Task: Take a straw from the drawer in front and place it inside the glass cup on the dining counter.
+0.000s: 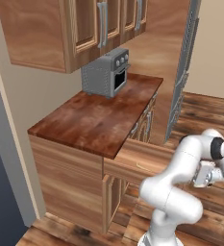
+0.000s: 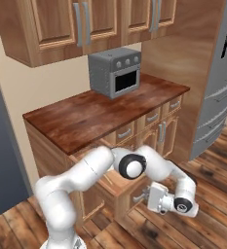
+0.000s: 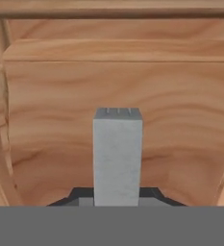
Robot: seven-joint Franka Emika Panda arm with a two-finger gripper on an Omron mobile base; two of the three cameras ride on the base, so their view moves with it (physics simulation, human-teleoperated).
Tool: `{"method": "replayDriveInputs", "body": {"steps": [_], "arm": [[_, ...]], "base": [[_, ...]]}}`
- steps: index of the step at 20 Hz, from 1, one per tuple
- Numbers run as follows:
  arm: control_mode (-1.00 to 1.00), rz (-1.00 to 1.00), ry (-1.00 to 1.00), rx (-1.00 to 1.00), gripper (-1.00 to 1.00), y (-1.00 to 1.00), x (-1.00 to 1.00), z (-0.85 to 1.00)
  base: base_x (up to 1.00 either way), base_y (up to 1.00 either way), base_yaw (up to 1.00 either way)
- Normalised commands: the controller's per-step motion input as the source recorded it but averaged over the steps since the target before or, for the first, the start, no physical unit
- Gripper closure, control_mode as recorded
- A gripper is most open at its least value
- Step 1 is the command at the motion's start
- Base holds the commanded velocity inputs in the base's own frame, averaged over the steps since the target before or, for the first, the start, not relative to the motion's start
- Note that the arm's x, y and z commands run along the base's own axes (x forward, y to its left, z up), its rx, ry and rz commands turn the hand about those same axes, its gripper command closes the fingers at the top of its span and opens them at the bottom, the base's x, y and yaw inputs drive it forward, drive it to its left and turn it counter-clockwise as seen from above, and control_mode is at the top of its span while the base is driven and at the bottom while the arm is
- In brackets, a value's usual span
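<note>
So the drawer (image 1: 137,156) is seen pulled out from the cabinet under the short countertop (image 1: 99,117). Its inside is mostly blocked by the white arm in the right base view, so what's in it can't be made out there.

In the hand view, the plain wooden drawer front (image 3: 118,81) is seen close up. A grey handle (image 3: 117,153) is clamped between the dark tips of the gripper (image 3: 117,194), so the jaws are closed on that bar. From the right base view, the gripper (image 2: 146,197) is seen low down at the drawer front.

Up on the countertop, a grey toaster oven (image 1: 106,72) is parked at the back under the wall cabinets (image 2: 85,24). A steel fridge (image 2: 222,82) is seen off to the right.
</note>
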Motion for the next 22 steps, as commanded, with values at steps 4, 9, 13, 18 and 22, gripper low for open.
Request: {"method": "replayDriveInputs", "body": {"steps": [4, 9, 13, 18, 22], "arm": [[-1.0, 0.0, 0.0, 0.01, 1.0, -0.79, -0.14, 0.0], [-1.0, 0.0, 0.0, 0.01, -1.0, -0.62, -0.08, 0.12], [-1.0, 0.0, 0.03, -0.02, -1.0, -0.14, -0.55, 0.94], [-1.0, 0.0, 0.16, -0.12, -1.0, -0.05, -0.39, 0.97], [-1.0, 0.0, 0.17, -0.3, -1.0, -0.2, -0.93, 0.67]], "base": [[0.0, 0.0, 0.0], [0.0, 0.0, 0.0], [0.0, 0.0, 0.0], [0.0, 0.0, 0.0], [0.0, 0.0, 0.0]]}}
